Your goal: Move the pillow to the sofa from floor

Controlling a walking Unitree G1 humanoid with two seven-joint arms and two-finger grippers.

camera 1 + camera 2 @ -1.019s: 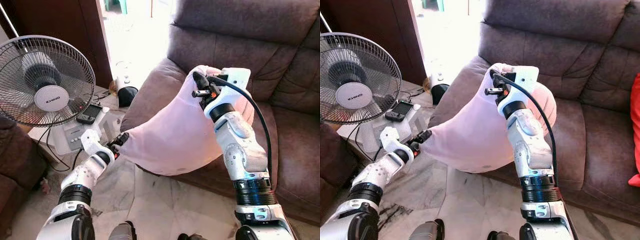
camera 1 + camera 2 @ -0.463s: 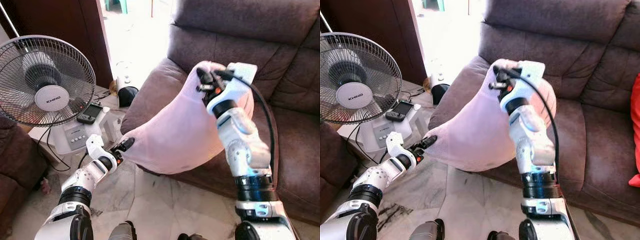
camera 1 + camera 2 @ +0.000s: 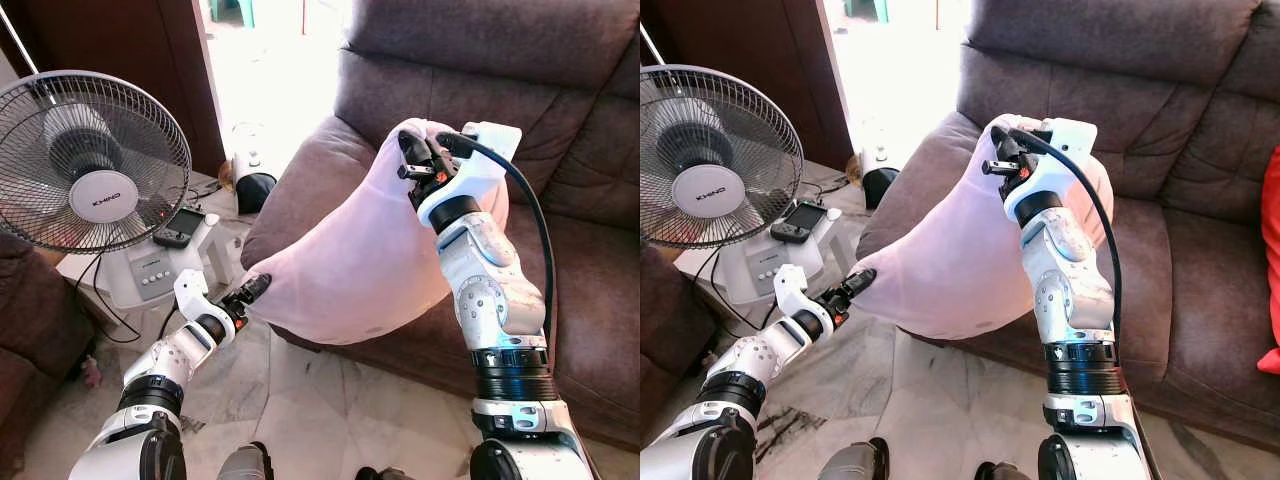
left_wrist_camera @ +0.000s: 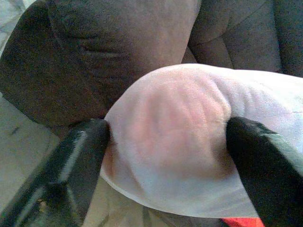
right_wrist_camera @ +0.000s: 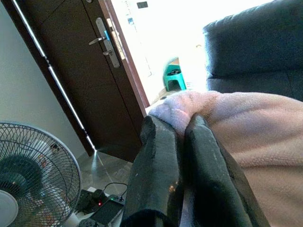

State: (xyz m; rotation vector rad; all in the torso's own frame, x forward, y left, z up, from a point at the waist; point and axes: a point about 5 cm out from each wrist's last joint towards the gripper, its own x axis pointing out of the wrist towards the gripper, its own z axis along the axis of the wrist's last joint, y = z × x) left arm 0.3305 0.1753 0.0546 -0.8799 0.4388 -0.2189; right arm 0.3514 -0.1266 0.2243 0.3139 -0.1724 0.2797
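Pillow [image 3: 360,250] barely moved — both grippers' jaws clamped.

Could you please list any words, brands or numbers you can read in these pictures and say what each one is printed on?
"KHIND": on the round white hub of the fan, as best it can be read.
The buttons on the fan's base carry markings too small to read.
The pillow and the sofa carry no text.
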